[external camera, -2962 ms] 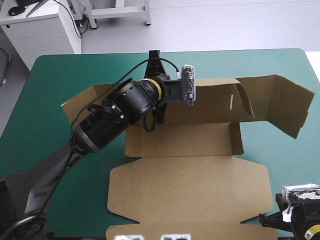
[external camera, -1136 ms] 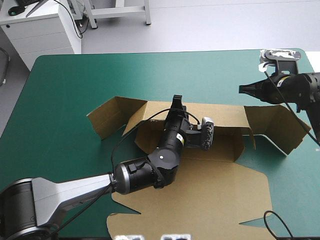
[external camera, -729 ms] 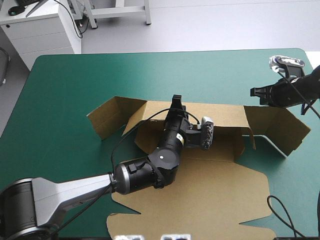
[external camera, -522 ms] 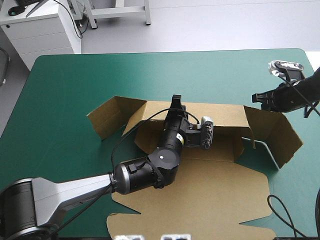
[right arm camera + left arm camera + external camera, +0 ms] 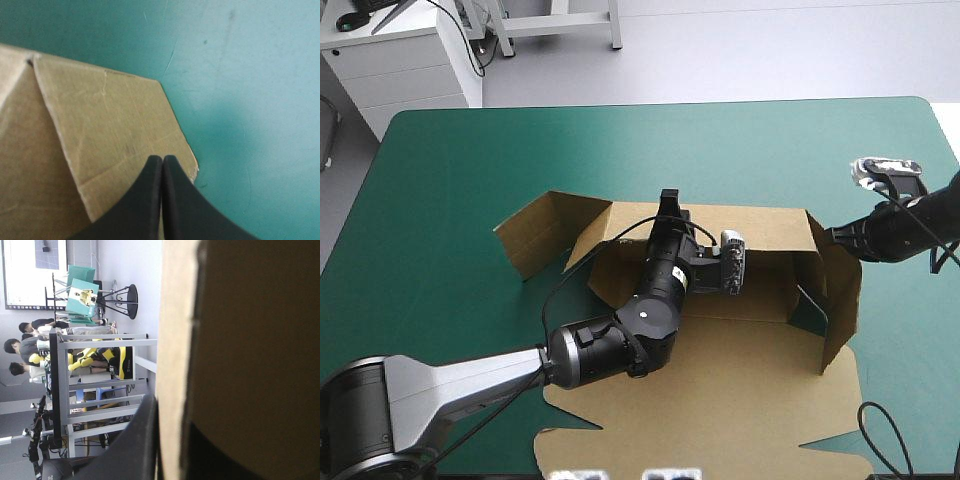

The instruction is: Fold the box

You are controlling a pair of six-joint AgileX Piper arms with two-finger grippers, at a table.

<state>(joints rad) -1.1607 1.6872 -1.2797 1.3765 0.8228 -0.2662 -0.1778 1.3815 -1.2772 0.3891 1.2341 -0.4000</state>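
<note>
The brown box point(image 5: 720, 390) lies mid-table with its lid panel flat toward the front edge. Its back wall point(image 5: 765, 225) stands raised. My left gripper point(image 5: 668, 203) is shut on the top of that wall; in the left wrist view the board point(image 5: 250, 340) fills the space beside one black finger point(image 5: 142, 440). The left side flap point(image 5: 535, 235) splays outward. The right side flap point(image 5: 840, 300) stands nearly upright. My right gripper point(image 5: 832, 236) is shut, its tips point(image 5: 162, 159) pressing on that flap's outer face point(image 5: 115, 120).
Teal-green cover point(image 5: 470, 160) shows around the box, and bare cover point(image 5: 240, 75) lies beyond the right flap. The table's right edge point(image 5: 952, 330) runs close behind the right arm. The lid panel reaches almost to the front edge.
The right gripper came in from the front right corner, moved toward the box and pushed the right flap from lying open to nearly upright. The left gripper has stayed on the back wall.
</note>
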